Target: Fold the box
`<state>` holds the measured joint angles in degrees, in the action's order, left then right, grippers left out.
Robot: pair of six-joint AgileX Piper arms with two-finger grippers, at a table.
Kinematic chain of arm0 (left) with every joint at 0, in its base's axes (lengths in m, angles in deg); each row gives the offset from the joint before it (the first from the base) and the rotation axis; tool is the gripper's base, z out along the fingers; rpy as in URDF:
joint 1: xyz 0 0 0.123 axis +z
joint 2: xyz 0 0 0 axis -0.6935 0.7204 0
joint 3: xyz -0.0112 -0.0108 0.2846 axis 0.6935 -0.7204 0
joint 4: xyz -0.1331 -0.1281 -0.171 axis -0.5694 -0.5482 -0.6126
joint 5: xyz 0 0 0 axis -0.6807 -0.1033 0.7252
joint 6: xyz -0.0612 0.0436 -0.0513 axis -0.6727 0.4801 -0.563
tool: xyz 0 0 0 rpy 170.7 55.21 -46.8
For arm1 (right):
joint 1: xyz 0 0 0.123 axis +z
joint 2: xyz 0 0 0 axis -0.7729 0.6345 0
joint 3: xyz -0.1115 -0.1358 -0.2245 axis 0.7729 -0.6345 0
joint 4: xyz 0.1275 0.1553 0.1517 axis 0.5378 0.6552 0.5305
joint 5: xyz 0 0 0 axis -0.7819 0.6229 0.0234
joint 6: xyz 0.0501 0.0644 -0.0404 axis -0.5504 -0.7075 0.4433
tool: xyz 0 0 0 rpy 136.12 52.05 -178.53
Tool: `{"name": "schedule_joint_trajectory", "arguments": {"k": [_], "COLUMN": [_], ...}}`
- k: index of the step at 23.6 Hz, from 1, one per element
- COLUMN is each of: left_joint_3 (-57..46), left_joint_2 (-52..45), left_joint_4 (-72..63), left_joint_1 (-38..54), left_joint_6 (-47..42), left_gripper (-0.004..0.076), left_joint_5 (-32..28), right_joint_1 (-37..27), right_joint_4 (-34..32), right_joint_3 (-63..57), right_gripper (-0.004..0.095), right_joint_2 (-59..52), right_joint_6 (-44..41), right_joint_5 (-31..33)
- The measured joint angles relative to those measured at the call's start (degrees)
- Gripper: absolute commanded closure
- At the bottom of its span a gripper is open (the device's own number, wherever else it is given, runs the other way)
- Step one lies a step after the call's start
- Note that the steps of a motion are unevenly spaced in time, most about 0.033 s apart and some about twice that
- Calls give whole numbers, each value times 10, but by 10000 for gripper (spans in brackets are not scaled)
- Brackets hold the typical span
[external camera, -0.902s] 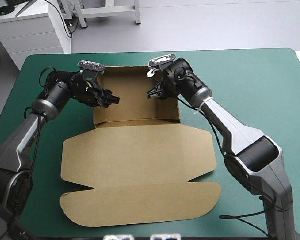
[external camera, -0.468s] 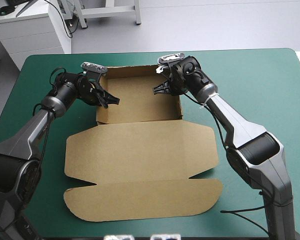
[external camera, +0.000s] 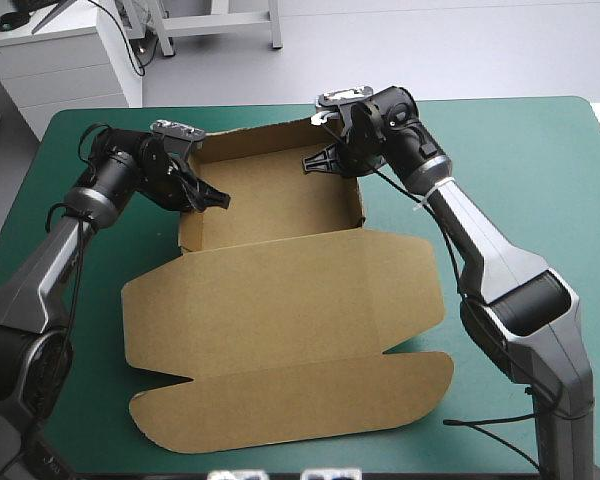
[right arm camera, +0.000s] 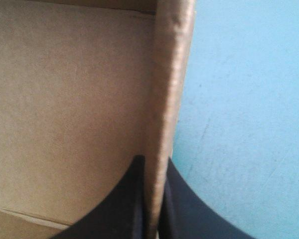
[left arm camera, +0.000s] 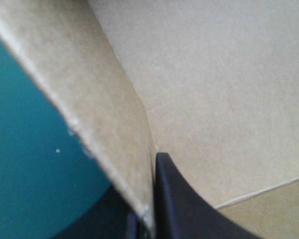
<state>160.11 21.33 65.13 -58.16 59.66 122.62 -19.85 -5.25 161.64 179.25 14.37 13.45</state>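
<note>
The brown box [external camera: 280,200] stands as an open tray at the far middle of the table, its lid [external camera: 280,300] flat toward the front with a long flap [external camera: 290,400] at the near edge. My left gripper [external camera: 215,198] is shut on the tray's left wall. In the left wrist view that wall [left arm camera: 89,109] runs down between the black fingers [left arm camera: 182,204] of the left gripper [left arm camera: 148,221]. My right gripper [external camera: 315,160] is shut on the right wall near the far corner. The right wrist view shows the wall [right arm camera: 167,99] pinched in the right gripper [right arm camera: 153,204].
The teal-green cover [external camera: 520,160] shows in a wide stretch to the right of the box and a narrower strip on its left [external camera: 40,220]. The table's far edge lies just behind the tray. The lid's flap reaches close to the front edge.
Both grippers went from open to shut on the tray's side walls. The box has turned slightly, its right side swinging toward the far edge, and the arms have shifted with it.
</note>
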Motion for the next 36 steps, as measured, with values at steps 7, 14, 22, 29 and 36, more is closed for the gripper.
{"name": "schedule_joint_trajectory", "arguments": {"k": [7, 14, 22, 29, 36], "left_joint_3": [-1, -61, -96, -96, -83], "left_joint_2": [-10, -10, 0, 6, 7], "left_joint_4": [21, 41, 56, 56, 39], "left_joint_1": [-17, -76, -90, -101, -105], "left_joint_6": [-15, -47, -75, -56, -55], "left_gripper": [731, 731, 709, 188, 153], "left_joint_5": [88, 87, 54, 26, 11], "right_joint_1": [2, 27, 36, 44, 47], "right_joint_4": [44, 5, -28, -67, -87], "right_joint_3": [-74, -183, -205, -207, -207], "right_gripper": [921, 922, 753, 258, 260], "right_joint_2": [-15, -26, -27, -27, -27], "right_joint_6": [1, -21, -43, -34, -29], "right_joint_5": [-1, -1, -1, -2, -8]}}
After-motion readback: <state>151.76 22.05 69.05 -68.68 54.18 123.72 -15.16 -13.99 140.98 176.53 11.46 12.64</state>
